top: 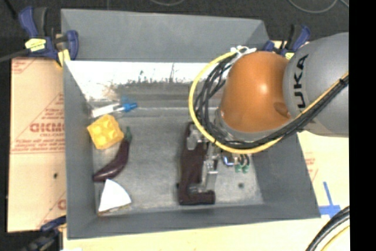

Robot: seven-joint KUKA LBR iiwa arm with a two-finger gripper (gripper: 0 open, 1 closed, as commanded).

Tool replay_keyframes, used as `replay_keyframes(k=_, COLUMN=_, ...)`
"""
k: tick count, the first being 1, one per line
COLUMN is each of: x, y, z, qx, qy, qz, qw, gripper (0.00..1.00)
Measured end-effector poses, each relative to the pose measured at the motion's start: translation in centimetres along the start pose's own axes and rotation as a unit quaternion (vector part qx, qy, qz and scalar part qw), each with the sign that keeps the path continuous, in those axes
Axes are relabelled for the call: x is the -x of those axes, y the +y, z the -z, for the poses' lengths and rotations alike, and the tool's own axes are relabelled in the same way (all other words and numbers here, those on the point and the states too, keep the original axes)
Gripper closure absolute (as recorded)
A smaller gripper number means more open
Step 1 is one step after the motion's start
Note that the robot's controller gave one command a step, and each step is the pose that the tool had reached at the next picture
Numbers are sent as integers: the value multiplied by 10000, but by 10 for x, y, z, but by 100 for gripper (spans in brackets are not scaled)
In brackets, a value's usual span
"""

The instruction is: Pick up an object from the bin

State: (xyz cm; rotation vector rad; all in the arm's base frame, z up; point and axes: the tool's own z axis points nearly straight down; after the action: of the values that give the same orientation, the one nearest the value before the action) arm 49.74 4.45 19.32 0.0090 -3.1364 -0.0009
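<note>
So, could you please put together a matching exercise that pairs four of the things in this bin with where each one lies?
Things:
1. yellow block
2. purple toy eggplant
3. white wedge
4. dark brown L-shaped piece

Places:
A. middle of the bin, beside the end effector
B. the bin's lower-left corner in the view
C. just under the blue-tipped pen
D. between the yellow block and the white wedge

Pairs: 1-C, 2-D, 3-B, 4-A.
</note>
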Motion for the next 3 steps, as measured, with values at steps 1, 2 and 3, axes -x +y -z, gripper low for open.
replay_keyframes(k=1, x=1, y=0, z=4, qx=2, qy=-37, qz=-6, qw=10000, gripper=0)
replay_keyframes(k=2, x=4, y=-2, z=-10, qx=-3, qy=-70, qz=237, qw=9997, gripper=0)
replay_keyframes(k=3, x=-3, y=-7, z=-53, qx=-1, qy=-44, qz=557, qw=9984, gripper=0)
